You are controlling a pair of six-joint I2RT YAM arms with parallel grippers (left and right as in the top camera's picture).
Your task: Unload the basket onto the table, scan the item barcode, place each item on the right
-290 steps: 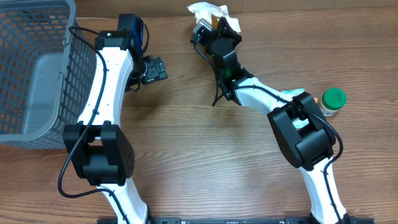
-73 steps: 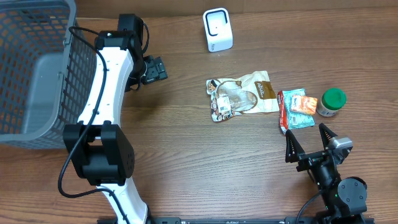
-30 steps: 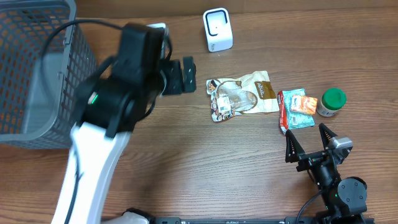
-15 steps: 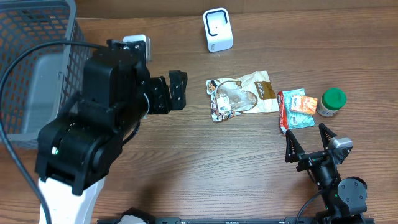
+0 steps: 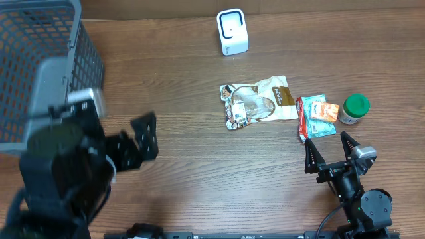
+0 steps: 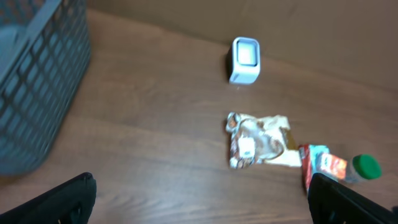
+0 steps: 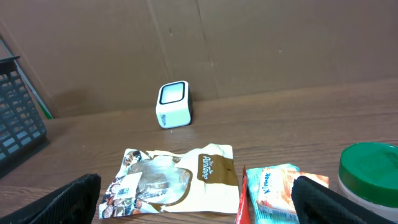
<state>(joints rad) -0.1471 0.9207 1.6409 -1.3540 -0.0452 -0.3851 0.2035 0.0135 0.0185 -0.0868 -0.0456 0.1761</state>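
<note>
Overhead: left gripper [image 5: 136,145] high beside the basket [image 5: 85,63], fingers spread; right gripper [image 5: 329,151] low, fingers spread, empty.

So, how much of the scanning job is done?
Done: the snack bag has been held to the scanner and put back; the snack bag, teal packet and green-lidded jar all sit on the table, away from the white scanner. In hand: nothing; the left end effector and right end effector are both open and empty. Left: bring the left arm back to rest.
</note>
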